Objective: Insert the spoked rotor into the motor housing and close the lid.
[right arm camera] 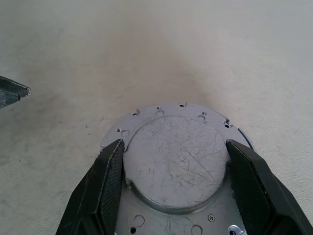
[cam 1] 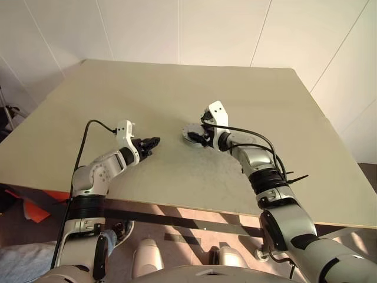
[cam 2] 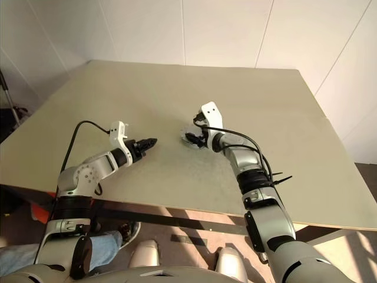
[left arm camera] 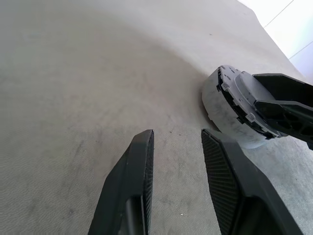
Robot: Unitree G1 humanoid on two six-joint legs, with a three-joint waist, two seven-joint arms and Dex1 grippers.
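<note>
My right gripper [right arm camera: 171, 171] straddles the lid's [right arm camera: 173, 156] raised disc at frame centre, fingers against its sides; my left gripper [cam 1: 152, 143], part-open, holds nothing, centre-left.

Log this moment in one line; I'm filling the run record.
left end effector: open, empty | right end effector: astride lid | table

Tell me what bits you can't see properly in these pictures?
- Inside of the motor housing: right wrist view, the lid covers it, so coils and rotor can't be checked.
- Housing's near edge: cut off at that picture's bottom.
- Head views: housing too small, partly behind the right hand.
</note>
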